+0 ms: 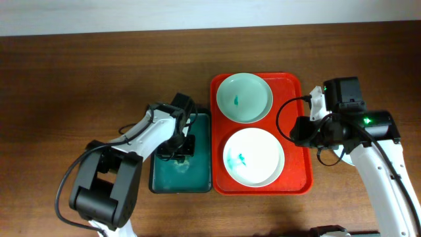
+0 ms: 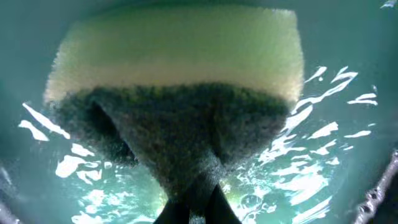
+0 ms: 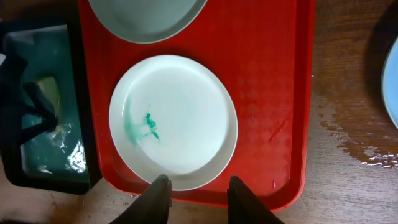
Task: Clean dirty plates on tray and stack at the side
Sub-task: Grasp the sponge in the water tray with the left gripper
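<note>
One brown table (image 1: 99,66) under everything. On it the red tray (image 1: 297,179), long axis from 12 to 6 o'clock in the overhead view. Just beside, at 9 o'clock of the tray, the dark teal basin (image 1: 197,179) with water. On the tray two plates, both flat and face up, round, so pointing nowhere and without a long axis: mint plate (image 1: 245,97) at the 12 o'clock end, white plate (image 1: 253,157) at the 6 o'clock end. Off the tray at 3 o'clock, only an edge of a light blue plate (image 3: 393,81), seen from the right wrist. In the basin the sponge (image 2: 180,106), folded and grasped by the clenched left gripper (image 2: 193,208). Right gripper (image 3: 199,198) released, fingers apart, white plate straight ahead at 12 o'clock, its near rim well below the fingertips. Probably the nearer arm for this plate; sponge at 9 o'clock of it. Smallest: teal smear (image 3: 144,126) on the white plate, another on the mint one.
</note>
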Robot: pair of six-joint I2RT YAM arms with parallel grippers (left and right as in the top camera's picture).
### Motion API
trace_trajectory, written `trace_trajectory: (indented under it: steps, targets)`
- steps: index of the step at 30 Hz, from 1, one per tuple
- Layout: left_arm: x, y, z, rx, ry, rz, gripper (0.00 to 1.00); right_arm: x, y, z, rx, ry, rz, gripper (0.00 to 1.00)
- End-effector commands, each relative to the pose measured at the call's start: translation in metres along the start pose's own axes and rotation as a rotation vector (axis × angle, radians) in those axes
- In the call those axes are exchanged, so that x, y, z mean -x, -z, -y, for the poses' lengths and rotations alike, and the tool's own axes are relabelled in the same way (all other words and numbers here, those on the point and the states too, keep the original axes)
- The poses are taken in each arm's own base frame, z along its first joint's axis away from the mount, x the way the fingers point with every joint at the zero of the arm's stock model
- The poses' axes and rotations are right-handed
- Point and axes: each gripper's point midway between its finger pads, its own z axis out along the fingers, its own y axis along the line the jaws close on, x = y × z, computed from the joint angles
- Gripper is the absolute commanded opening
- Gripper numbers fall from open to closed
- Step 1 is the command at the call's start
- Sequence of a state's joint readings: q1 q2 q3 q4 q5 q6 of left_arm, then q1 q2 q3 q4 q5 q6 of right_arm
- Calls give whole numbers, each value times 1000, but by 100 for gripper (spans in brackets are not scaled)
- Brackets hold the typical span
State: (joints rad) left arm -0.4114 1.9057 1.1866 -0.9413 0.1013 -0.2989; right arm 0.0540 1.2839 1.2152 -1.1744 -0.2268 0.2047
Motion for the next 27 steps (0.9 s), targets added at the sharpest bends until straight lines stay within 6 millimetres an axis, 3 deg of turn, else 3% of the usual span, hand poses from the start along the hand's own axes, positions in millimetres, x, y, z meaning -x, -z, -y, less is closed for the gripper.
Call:
trace_trajectory:
  steps: [1,3,4,7,8,9,10,11,12,15,17,18,19,22,23,27]
  targets:
    - [9,17,7,-4,8,-19,22,-1,-1,-2,6,15,-6,32]
    - [22,34,7,3,-6,20,59,-1,-1,-2,6,15,-6,32]
    - [28,35,2,33,-7,44,64,-1,-1,-2,6,15,-6,32]
    - [43,28,-20,167,-6,111,64,-1,-1,-2,6,15,-6,32]
    - [47,17,-21,172,-5,118,64,-1,-1,-2,5,15,-6,33]
    - [48,3,-20,165,-5,109,57,-1,-1,-2,5,15,-6,32]
    - [44,-10,-18,146,-5,79,37,-1,-1,-2,5,15,-6,32]
    - [40,-18,-15,128,-5,48,9,-1,-1,-2,5,15,-6,33]
    - [38,-20,-14,119,-5,36,0,-1,-1,-2,5,15,-6,32]
    - [44,-7,-10,103,-6,57,0,-1,-1,-2,5,15,-7,32]
    - [45,12,-7,99,-7,70,8,-1,-1,-2,5,15,-8,32]
    - [45,29,-6,97,-5,77,36,-2,-1,-2,4,14,-11,32]
    - [42,38,-5,90,-4,72,46,-3,-1,-2,4,13,-14,32]
    - [25,60,-5,85,-1,36,64,-6,-1,0,-6,11,-25,33]
    - [21,60,-6,87,1,15,64,-6,-1,0,-6,10,-28,32]
    - [-4,33,-5,57,37,-71,39,-17,0,12,-71,-27,-67,37]
